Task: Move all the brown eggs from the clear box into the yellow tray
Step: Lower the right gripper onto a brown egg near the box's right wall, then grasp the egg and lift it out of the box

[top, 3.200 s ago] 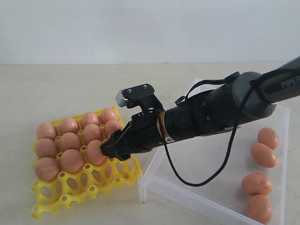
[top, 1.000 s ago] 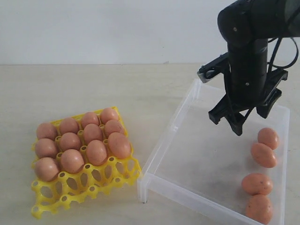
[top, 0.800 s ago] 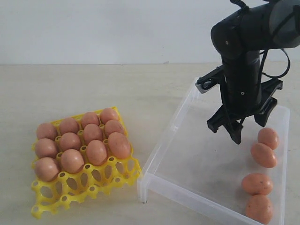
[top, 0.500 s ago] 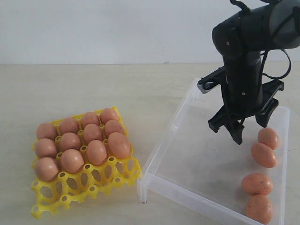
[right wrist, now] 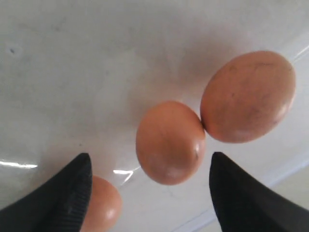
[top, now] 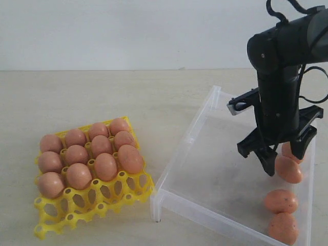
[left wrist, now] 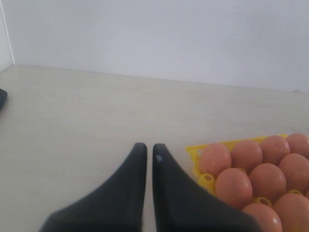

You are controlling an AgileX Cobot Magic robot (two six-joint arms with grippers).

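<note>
- Since half a second ago the right arm [top: 279, 77] has swung to the right and sunk lower over the box [top: 215, 169]. Its fingers have left the bare floor for the eggs [top: 280, 201] along the right wall.
- Its last link stands almost upright and the wrist points straight down. The fingers hang just above the box floor.
- The right fingers [top: 267, 160] are spread wide and hold nothing.
- The right wrist view shows one egg [right wrist: 169, 142] between the right fingers [right wrist: 67, 193]. There is a clear gap on each side, so it touches neither.
- That egg touches a neighbour [right wrist: 247, 96]. A third [right wrist: 101, 205] lies apart from it, partly hidden behind one finger.
- In the exterior view, four eggs line the box's right wall. The fingers straddle the second from the back [top: 288, 169], and one finger partly covers the rearmost [top: 287, 149].
- The tray [top: 92, 205] sits on the counter [top: 102, 97] left of the box, its near corner just beside the box's near-left corner. Twelve eggs fill its three rear rows.
- The left fingers [left wrist: 135, 183] are pressed together with only a thin slit between them and grip nothing. They are held high over the counter, well away from the tray [left wrist: 193, 152].
</note>
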